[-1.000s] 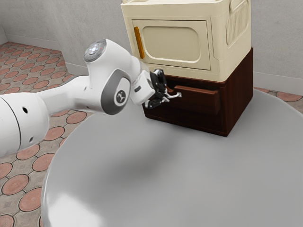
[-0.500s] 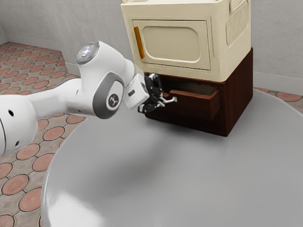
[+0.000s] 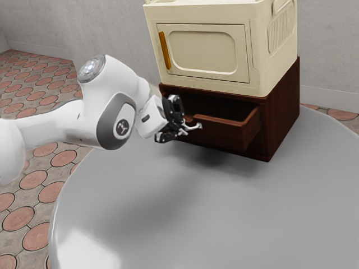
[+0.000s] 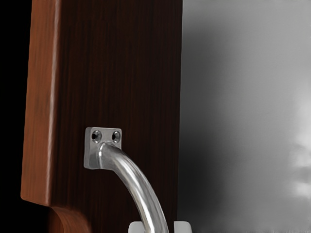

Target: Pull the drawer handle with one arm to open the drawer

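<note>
Silver handle (image 4: 132, 174) at the mouth of the gripper (image 3: 182, 128); drawer (image 3: 221, 133) open.

Drawer handle: I see bright metal on the handle (image 4: 133, 175), polished smooth, with glossy highlights running along its curve.
Mounting plate: metal too, the plate (image 4: 103, 148) looks satin.
Drawer front: dark reddish-brown wood on my drawer front (image 4: 116, 73), fine straight grain, low sheen, its edge catching a soft shine.
Cabinet: matching wood, the cabinet (image 3: 283, 115) reads smooth and satin.
Storage box: cream plastic, the box (image 3: 261, 67) smooth and fairly matt.
Box handle: the orange-brown strip (image 3: 165, 50) looks smooth.
Tabletop: grey and smooth, the tabletop (image 3: 224, 207) throws me a glossy glare.
Arm shell: white, smooth, lightly glossy casing (image 3: 115, 81).
Floor: matt, stone-like tiles (image 3: 35, 235).
Wall: matt grey, plaster-like wall (image 3: 112, 31).
</note>
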You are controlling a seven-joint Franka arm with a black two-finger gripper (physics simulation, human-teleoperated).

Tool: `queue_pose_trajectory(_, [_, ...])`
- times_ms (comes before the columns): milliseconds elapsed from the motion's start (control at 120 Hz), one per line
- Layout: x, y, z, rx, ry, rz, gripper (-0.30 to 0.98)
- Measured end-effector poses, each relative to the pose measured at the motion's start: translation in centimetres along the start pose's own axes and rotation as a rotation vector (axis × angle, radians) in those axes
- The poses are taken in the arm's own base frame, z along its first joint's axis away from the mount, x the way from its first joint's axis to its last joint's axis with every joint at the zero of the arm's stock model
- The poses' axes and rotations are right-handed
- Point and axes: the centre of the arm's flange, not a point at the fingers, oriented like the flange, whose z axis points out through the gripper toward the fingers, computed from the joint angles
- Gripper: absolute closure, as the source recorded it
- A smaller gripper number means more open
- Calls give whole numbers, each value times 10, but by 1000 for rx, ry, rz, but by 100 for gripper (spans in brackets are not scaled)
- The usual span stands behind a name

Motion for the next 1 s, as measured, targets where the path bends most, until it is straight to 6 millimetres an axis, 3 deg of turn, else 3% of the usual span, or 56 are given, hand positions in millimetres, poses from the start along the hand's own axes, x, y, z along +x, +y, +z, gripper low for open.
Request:
queue_pose_trajectory(517, [0, 18, -15, -3, 2, 0, 76])
queue_pose_trajectory(717, [1, 21, -31, 6, 4, 0, 59])
queue_pose_trajectory(850, [-1, 25, -71, 21, 8, -3, 34])
queue_pose_trajectory(1000, [3, 25, -170, 46, 26, 8, 17])
